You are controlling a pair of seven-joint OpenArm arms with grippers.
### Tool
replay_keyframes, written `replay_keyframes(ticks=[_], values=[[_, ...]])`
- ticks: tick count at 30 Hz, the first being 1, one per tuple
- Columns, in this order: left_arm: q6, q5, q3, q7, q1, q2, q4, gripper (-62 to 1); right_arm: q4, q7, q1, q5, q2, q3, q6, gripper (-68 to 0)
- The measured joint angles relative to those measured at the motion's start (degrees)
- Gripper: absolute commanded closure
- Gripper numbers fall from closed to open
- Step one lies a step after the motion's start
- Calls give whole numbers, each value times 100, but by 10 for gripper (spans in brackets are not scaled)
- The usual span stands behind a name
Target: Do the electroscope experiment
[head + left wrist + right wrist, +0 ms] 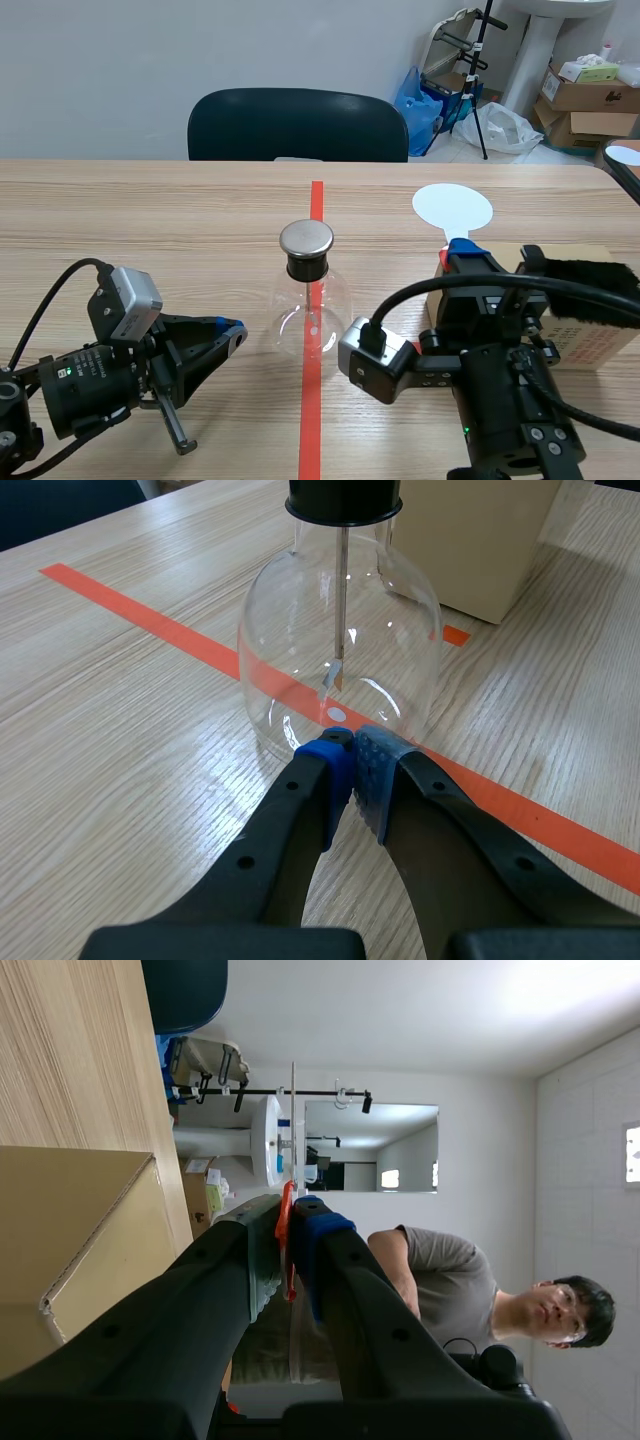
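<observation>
At the middle of the table [150, 220], on the orange tape line, stands the electroscope flask [310, 310], upright, with its round metal cap [306, 238] on a black stopper. The left gripper [352, 742] lies low just beside the flask's wall, its fingers closed pad to pad with nothing between them; whether the tips touch the glass cannot be told. The right gripper [290, 1222] is raised to the flask's right, turned on its side and clamped on the thin orange handle of a white disc [452, 207], which lies flat out in front of it, well clear of the cap. The likeliest trouble is the light glass: a sideways nudge from the closed left fingers, or the disc brought against the cap too hard, could slide or tip the flask. The handle is narrow and gripped only at its edge, so it might twist in the pads and leave the disc off target. By count: one flask, one white disc, two grippers, one cardboard box [595, 345] behind the right arm with one dark fuzzy piece [595, 272] on it, and one chair [297, 125] across the table.
</observation>
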Motion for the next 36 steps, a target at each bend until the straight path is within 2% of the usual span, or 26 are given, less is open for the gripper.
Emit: replay_keyframes(ticks=[31,36], values=[[0,0,0,0,0,0,0,-32,0,0,0,0,0,0,0,-9],[0,0,0,0,0,0,0,-32,0,-2,-44,0,0,57,-94,-11]])
